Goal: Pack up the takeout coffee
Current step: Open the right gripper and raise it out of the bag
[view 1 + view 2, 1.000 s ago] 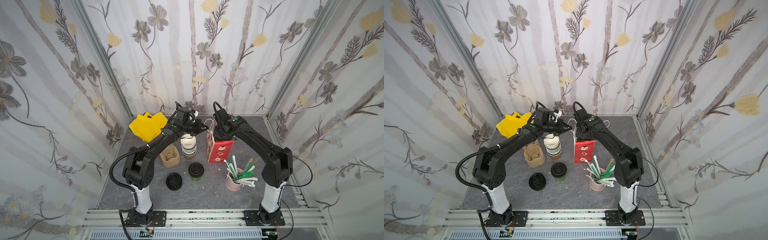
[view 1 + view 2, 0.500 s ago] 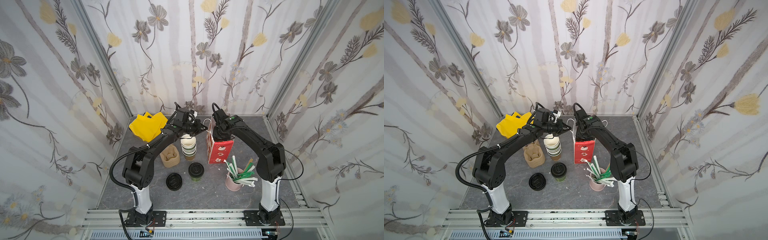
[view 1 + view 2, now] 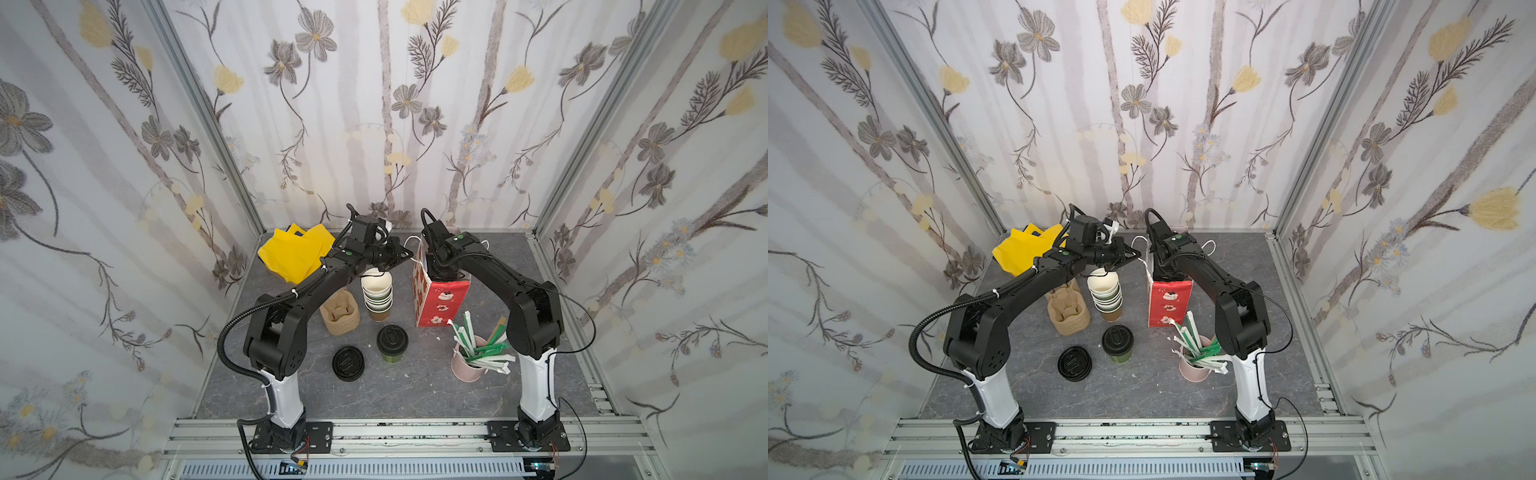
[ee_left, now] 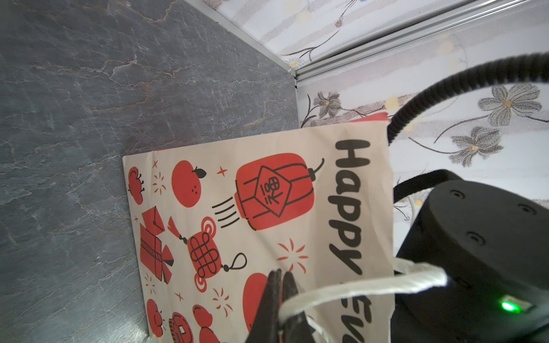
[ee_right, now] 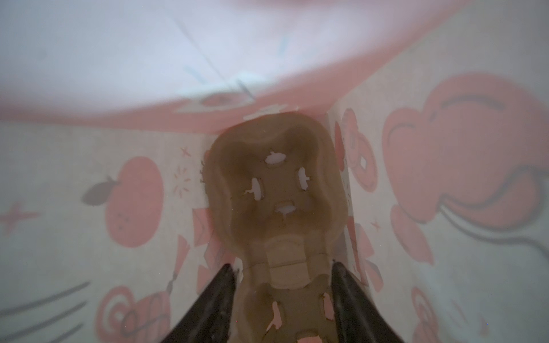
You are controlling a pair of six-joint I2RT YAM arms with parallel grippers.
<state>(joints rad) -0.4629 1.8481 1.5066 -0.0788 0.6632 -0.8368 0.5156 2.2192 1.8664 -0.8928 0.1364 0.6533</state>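
On the grey table (image 3: 415, 395) a red and cream paper bag (image 3: 440, 301) (image 3: 1169, 301) stands upright toward the back. Beside it, toward the left arm, are a stack of cups (image 3: 377, 295) (image 3: 1105, 297) and a pile of brown carriers (image 3: 340, 313) (image 3: 1068, 313). Yellow bags (image 3: 291, 253) lie in the back left corner. A pink cup (image 3: 469, 365) (image 3: 1194, 370) full of wrapped straws stands in front of the bag, by the right arm. The left gripper (image 4: 279, 279) (image 3: 405, 254) is pinched together on the bag's white handle (image 4: 356, 289), above the stack of cups. The right gripper (image 5: 283, 276) is down inside the bag with its jaws apart, one on either side of a brown cup carrier (image 5: 276, 190) that lies on the bag's floor. I cannot tell whether they touch it. The coffee (image 3: 392, 345) (image 3: 1118, 345) stands upright with its lid on, out on the open table in front of the stack of cups and just beside a pile of lids (image 3: 348, 363) (image 3: 1074, 364). It is outside the bag and well apart from both grippers. The stack of cups stands between it and the left gripper, and the bag's wall between it and the right gripper.
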